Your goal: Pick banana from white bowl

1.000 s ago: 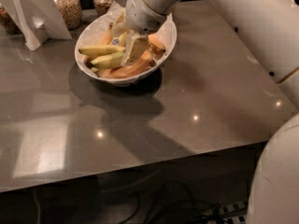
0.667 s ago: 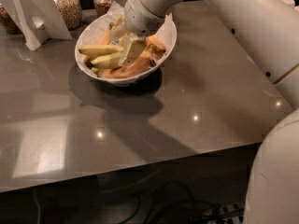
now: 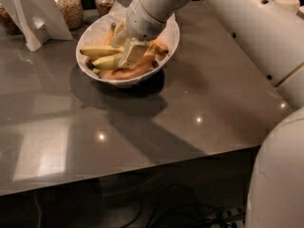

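Note:
The white bowl (image 3: 94, 31) stands on the grey table at the back centre and holds several bananas. A long greenish-yellow banana (image 3: 97, 51) lies across its left side, and no sticker shows on it. A shorter pale banana (image 3: 108, 61) lies just below it. Orange-tinted bananas (image 3: 132, 71) lie along the front. My gripper (image 3: 133, 52) reaches down from the upper right into the middle of the bowl, right over the bananas' right ends. It hides what is under it.
Two jars of grains (image 3: 70, 6) (image 3: 104, 1) and a folded white card stand (image 3: 35, 13) stand behind and left of the bowl. A white cup (image 3: 289, 4) is at the far right. My arm (image 3: 247, 27) spans the right side. Cables lie on the floor.

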